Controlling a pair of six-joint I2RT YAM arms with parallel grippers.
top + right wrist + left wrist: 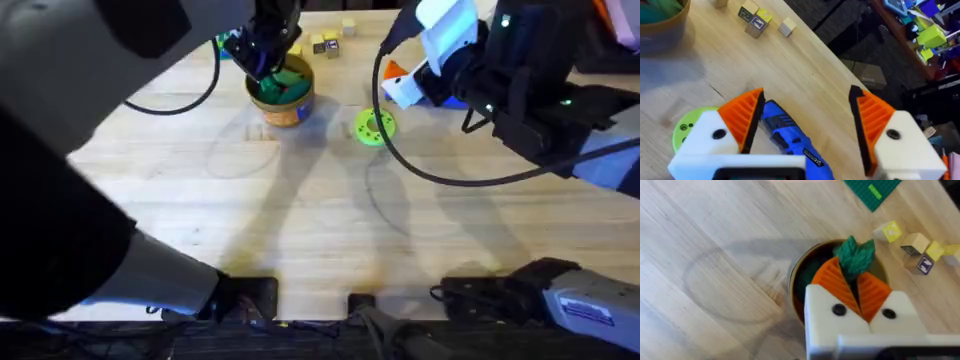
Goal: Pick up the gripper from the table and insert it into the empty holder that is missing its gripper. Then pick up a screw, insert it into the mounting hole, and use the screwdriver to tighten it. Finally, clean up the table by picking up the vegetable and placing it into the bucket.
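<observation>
The left gripper (pixel 858 287) hangs directly over the bucket (pixel 283 97), which stands on the wooden worktop (pixel 300 210) toward its far side. In the left wrist view its two orange ribbed pads (pixel 832 282) are drawn close together and clamp the vegetable (pixel 855 255) between them, the dark-green leafy end poking out past the fingertips and lying just above the bucket's tan rim, over the open mouth. More green shows inside the bucket beneath it. The right gripper (pixel 807 120) sits well apart from the bucket, off to the right, with its pads spread wide; the screwdriver (pixel 790 140) lies between them on the worktop, its blue body close against one pad and clear of the other, so nothing is gripped. Just beside that gripper lies a flat lime-green disc (pixel 374 126), between the bucket and the screwdriver in the overhead view. A few small wooden blocks (pixel 330 40) lie near the worktop's far edge beyond the bucket, and a green studded plate (pixel 872 191) lies near them.
</observation>
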